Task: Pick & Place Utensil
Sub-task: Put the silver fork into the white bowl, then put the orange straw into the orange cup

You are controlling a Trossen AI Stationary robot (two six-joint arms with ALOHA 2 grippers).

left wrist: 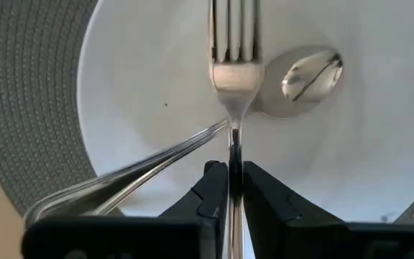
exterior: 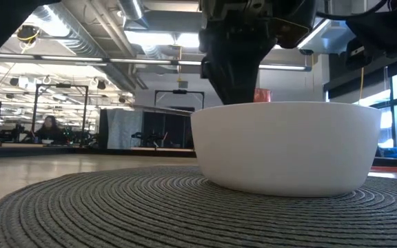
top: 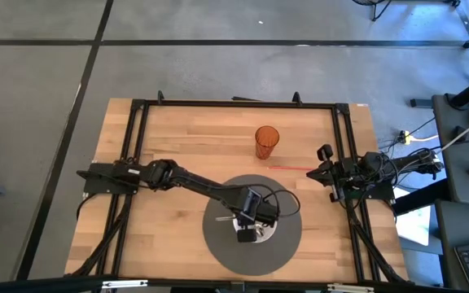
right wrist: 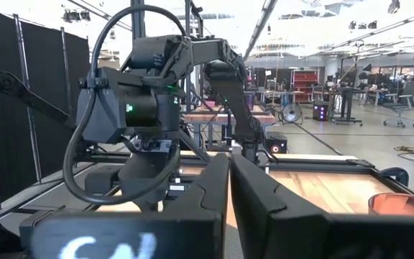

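A white bowl (left wrist: 142,86) stands on a round grey placemat (top: 218,244). A silver spoon (left wrist: 311,75) lies in it, its handle (left wrist: 121,180) leaning up over the rim. My left gripper (left wrist: 234,169) hangs over the bowl (exterior: 288,148), shut on a silver fork (left wrist: 234,72) whose tines point down into the bowl. My right gripper (right wrist: 230,169) waits at the table's right edge with its fingers together, touching nothing. My left gripper pinches the fork's handle (left wrist: 234,147) between its two fingers, just behind the neck. It comes from above, pointing down, and the fork runs on straight ahead of the fingers with the tines lowest. Whether the tines touch the bowl's floor, I cannot tell.
An orange cup (top: 267,140) stands on the wooden table beyond the placemat. A thin red stick (top: 291,168) lies between the cup and the right arm. Bare wood shows to the left of the placemat and along the far side.
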